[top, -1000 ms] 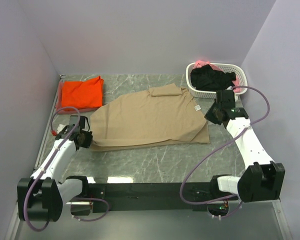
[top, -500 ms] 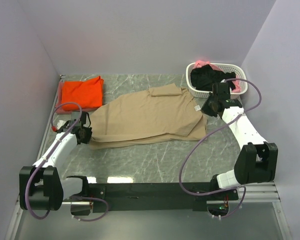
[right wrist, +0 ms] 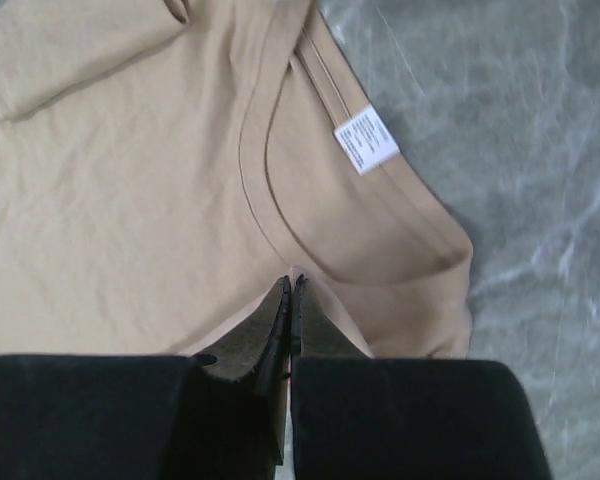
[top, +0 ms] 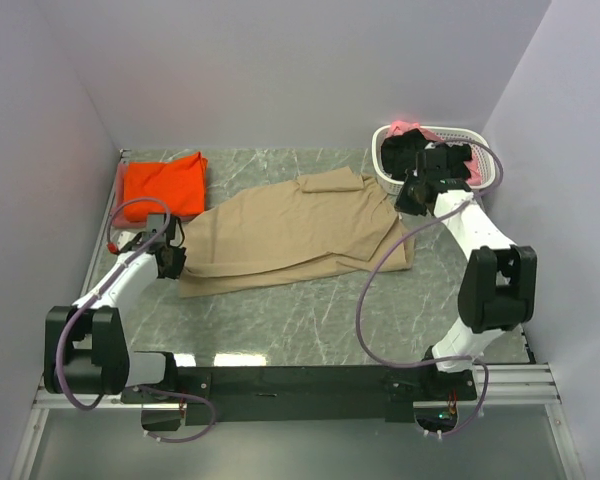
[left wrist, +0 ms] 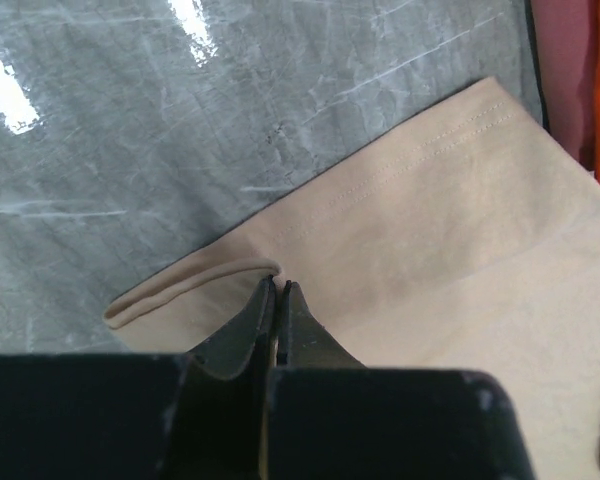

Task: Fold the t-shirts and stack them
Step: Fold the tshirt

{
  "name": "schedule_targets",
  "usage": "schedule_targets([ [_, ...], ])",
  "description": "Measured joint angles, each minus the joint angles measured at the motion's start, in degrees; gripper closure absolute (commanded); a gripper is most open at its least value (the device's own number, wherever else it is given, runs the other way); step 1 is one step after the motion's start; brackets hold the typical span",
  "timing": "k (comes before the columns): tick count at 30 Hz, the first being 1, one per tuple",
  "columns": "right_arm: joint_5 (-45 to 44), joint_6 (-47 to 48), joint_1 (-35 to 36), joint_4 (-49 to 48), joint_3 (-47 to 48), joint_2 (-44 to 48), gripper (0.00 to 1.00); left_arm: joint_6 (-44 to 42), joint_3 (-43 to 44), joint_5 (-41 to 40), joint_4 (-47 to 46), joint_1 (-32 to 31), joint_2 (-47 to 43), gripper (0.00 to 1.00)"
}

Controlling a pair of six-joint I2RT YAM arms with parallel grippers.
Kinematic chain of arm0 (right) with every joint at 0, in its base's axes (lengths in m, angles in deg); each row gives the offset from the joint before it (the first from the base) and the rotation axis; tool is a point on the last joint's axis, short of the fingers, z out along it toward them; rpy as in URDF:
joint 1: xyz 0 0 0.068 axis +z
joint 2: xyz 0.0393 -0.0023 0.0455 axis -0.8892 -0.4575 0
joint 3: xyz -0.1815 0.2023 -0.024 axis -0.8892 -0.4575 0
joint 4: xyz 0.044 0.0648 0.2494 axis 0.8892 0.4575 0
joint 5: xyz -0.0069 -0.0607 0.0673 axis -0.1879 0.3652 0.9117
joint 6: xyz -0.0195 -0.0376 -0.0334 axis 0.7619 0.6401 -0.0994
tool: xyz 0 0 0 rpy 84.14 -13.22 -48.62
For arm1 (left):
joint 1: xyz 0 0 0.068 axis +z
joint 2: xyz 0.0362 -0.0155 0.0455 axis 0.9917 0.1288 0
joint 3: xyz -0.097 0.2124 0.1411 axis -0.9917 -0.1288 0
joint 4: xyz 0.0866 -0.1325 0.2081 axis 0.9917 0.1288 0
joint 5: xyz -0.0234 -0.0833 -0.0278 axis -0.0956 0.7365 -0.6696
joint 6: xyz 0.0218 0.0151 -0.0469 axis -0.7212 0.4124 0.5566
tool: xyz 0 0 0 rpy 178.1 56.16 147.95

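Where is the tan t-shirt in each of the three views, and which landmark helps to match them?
Top external: tan t-shirt spread across the table's middle.
Left wrist: its hemmed edge fills the right and lower part.
Right wrist: its collar and white label fill most of the picture.
Shared landmark: the grey marbled table.

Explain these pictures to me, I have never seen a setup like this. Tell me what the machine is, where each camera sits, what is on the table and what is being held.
Two robot arms are bolted at the table's near edge. The wide picture comes from a camera above and behind them; the two close-ups come from cameras on each wrist. The left gripper is shut on the tan t-shirt at a folded edge near its hem. The right gripper is shut on the same shirt near the collar. A folded orange t-shirt lies at the far left. A white basket at the far right holds black and pink clothes.
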Motion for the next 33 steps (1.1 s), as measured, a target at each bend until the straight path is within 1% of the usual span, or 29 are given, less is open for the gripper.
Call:
schedule_targets([
  [3,1.0,2.8,0.0,-0.8,2.5,-3.1,1.0,-0.7,0.1,0.1,-0.9,0.0,1.0,1.0],
  [6,1.8,5.0,0.2,-1.9,2.3,-3.5,1.0,-1.4,0.2,0.1,-1.6,0.0,1.5,0.99],
  [10,1.4,5.7,0.3,-2.9,-0.3,-0.1,1.0,-2.1,0.2,0.0,-1.8,0.0,0.2,1.0],
  [13,0.9,5.3,0.5,-3.1,-3.5,4.6,1.0,-2.4,0.2,0.0,-1.5,0.0,-3.4,0.99],
  [16,0.4,4.5,0.5,-3.3,-8.2,12.1,1.0,-2.8,0.1,-0.1,-0.5,0.0,-9.0,0.99],
  [19,-0.3,3.4,0.6,-2.7,-12.3,22.0,1.0,-3.3,0.0,-0.5,1.4,0.0,-16.0,0.99],
  [25,-2.3,1.9,0.7,-1.2,-12.3,42.2,1.0,-4.6,1.0,-1.2,5.6,-0.1,-32.6,0.99],
  [27,-3.1,1.5,0.7,0.0,-10.7,47.9,1.0,-5.1,3.5,-1.6,7.4,-0.1,-36.8,0.99],
  [29,-4.3,1.2,0.7,2.2,-6.9,52.4,1.0,-5.9,8.1,-2.0,9.0,-0.1,-39.6,0.99],
  [33,-6.3,1.2,0.7,5.1,5.2,57.3,1.0,-8.5,21.9,-2.1,10.3,-0.2,-42.6,0.99],
])
